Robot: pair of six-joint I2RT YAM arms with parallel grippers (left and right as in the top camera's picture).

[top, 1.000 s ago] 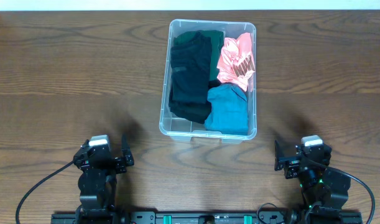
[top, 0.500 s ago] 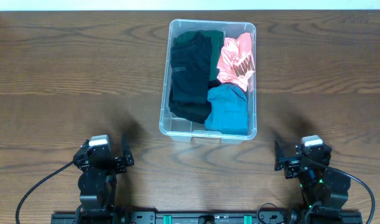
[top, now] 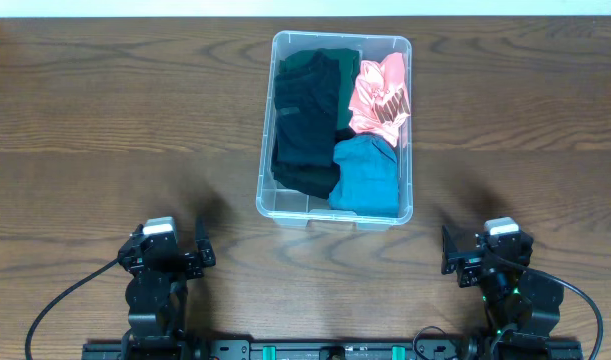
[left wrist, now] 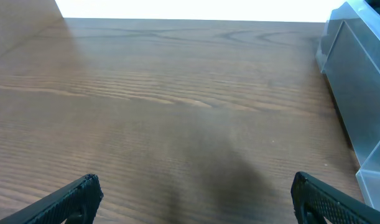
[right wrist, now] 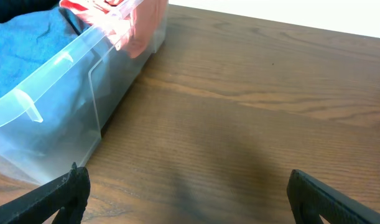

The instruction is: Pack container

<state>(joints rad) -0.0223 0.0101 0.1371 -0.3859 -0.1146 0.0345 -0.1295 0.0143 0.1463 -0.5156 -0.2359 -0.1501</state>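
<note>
The container sits on the tabletop about midway between the two arms and well beyond them, toward the far side; its mouth faces up; its long axis runs near to far, with one short wall toward the arms and the other toward the far edge.

Inside, a black garment fills the left side, with a dark green one at the far left; a pink garment lies at the far right and a blue one at the near right; all lie within the walls, though the pink cloth rides up at the right rim.

The left pincer hangs low at the near left with its fingers spread wide and nothing between them; the right pincer does likewise at the near right, also empty; the bin's near right corner shows just to its left in the right wrist view.

No loose item shows on the tabletop, so the packing looks done, or nearly so, with both arms parked; if anything is left, it would likely be tucking the pink cloth down, which calls for the right arm to reach far and left over the rim; no lid is in view.
</note>
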